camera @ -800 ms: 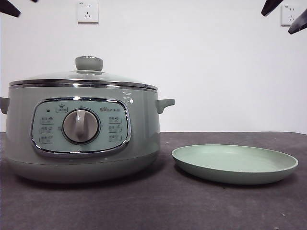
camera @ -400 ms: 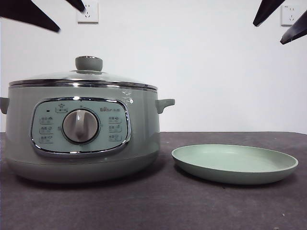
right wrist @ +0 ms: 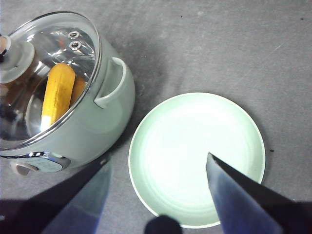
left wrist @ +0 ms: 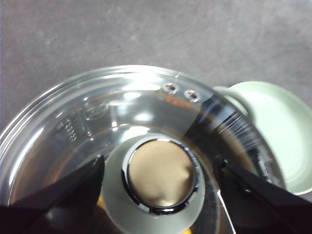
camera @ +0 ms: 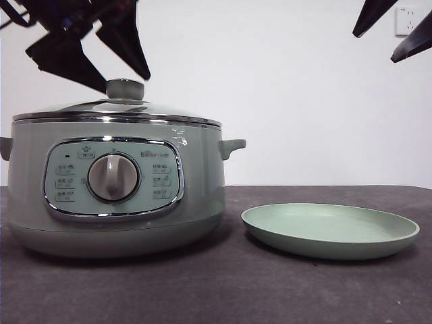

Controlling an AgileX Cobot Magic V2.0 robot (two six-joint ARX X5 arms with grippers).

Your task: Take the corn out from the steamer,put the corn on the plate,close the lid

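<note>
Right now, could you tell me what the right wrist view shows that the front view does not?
Only the right wrist view shows the corn, lying inside the steamer under the glass lid. Only the front view shows the steamer's control panel and grey dial face-on, and the left gripper, open, over the lid's knob. Both show the steamer, the lid and the bare plate.

Steamer (camera: 115, 185), front control panel (camera: 113, 178): small pale icons and labels in a column either side of the grey dial (camera: 113, 177), too small to read. Short brand mark at panel's upper right, illegible. Lid (left wrist: 87, 122) glass: faint embossed marking in left wrist view, unreadable.
</note>
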